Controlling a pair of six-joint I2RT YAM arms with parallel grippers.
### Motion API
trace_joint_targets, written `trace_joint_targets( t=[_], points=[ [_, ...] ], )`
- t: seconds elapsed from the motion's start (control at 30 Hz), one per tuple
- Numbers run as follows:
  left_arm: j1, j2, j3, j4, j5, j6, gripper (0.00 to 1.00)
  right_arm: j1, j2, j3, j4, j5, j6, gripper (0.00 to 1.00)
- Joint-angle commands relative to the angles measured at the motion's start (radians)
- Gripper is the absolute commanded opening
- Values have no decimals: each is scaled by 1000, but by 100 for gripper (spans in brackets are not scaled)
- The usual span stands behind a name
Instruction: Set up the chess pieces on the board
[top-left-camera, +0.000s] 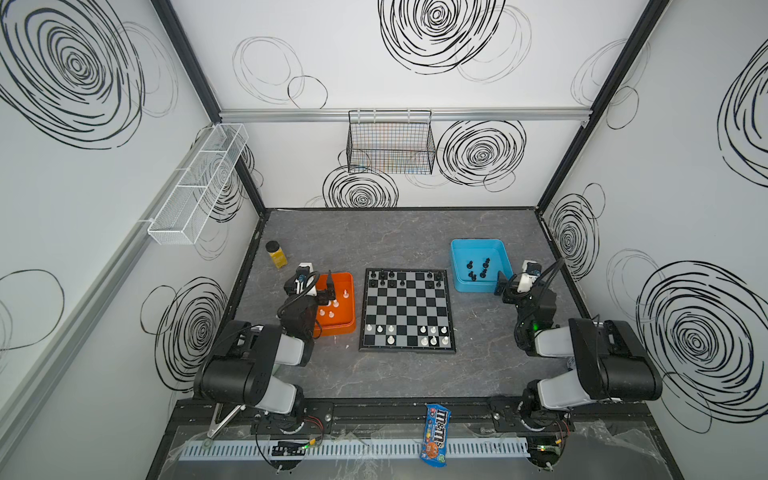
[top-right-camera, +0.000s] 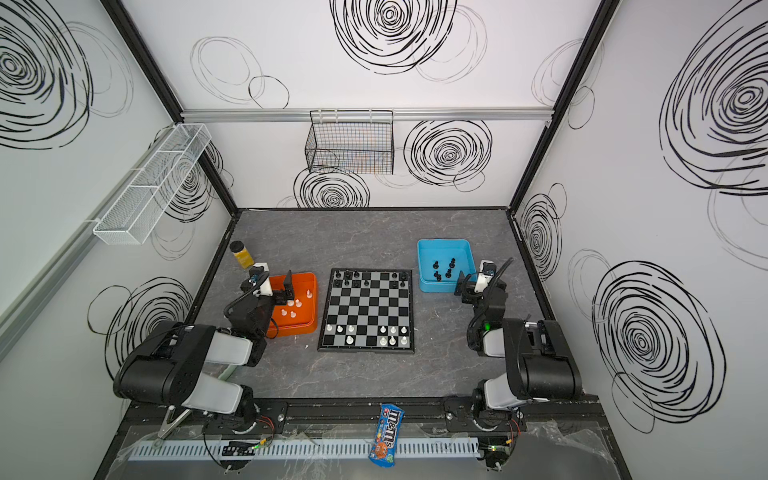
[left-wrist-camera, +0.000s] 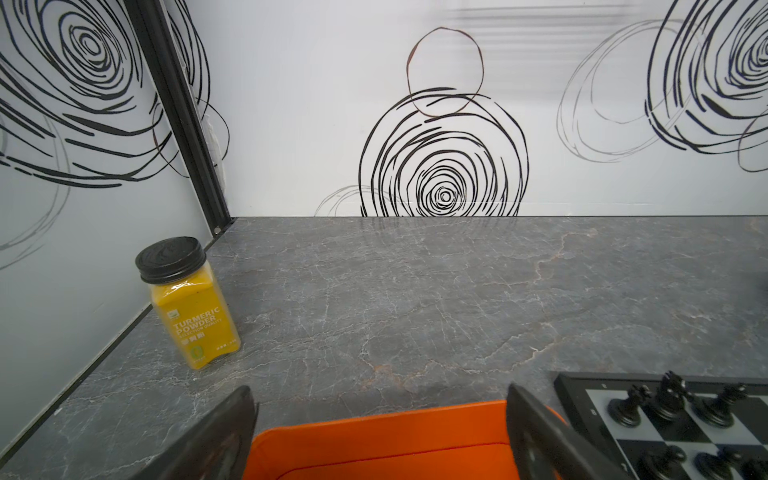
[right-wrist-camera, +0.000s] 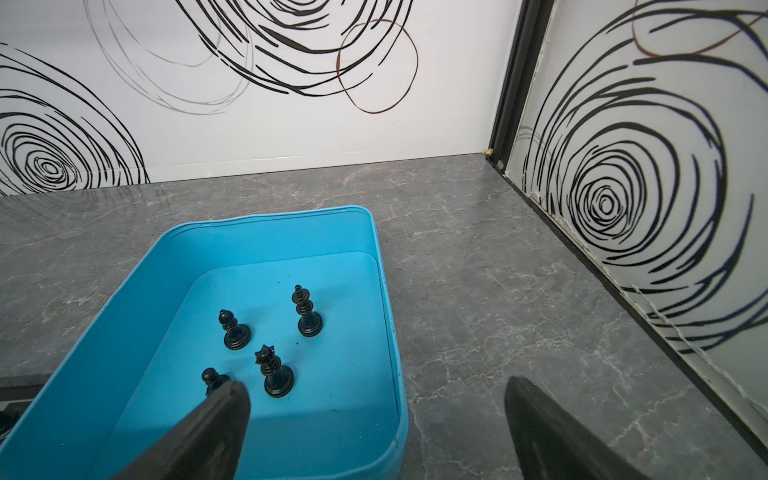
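Left claw (left-wrist-camera: 380, 415) gapes empty above the orange tray (top-left-camera: 338, 330) of loose white pieces (top-left-camera: 336, 303); right claw (right-wrist-camera: 376, 388), equally wide and empty, hangs at a corner of the blue tray (right-wrist-camera: 124, 299), where four black pieces (right-wrist-camera: 274, 374) stand. Board (top-left-camera: 407, 309) lies between the trays, both ends part filled, so this looks like a fetch: each claw must descend squarely over one piece.
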Motion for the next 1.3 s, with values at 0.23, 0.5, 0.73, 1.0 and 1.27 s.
trace_joint_targets(
  t=[0.23, 0.5, 0.73, 1.0, 1.27],
  points=[
    [16, -2, 12, 55, 27, -8, 96, 1, 1, 11, 31, 15, 12, 100],
    [18, -2, 14, 50, 27, -9, 96, 1, 0, 11, 31, 16, 12, 100],
    [9, -3, 10, 55, 7, -4, 96, 0, -2, 8, 34, 15, 12, 100],
    [0, -99, 36, -70, -74, -18, 96, -6, -46, 31, -42, -15, 7, 100],
    [36, -395, 162, -436, -42, -122, 96, -9, -186, 204, -403, -79, 69, 100]
  ],
)
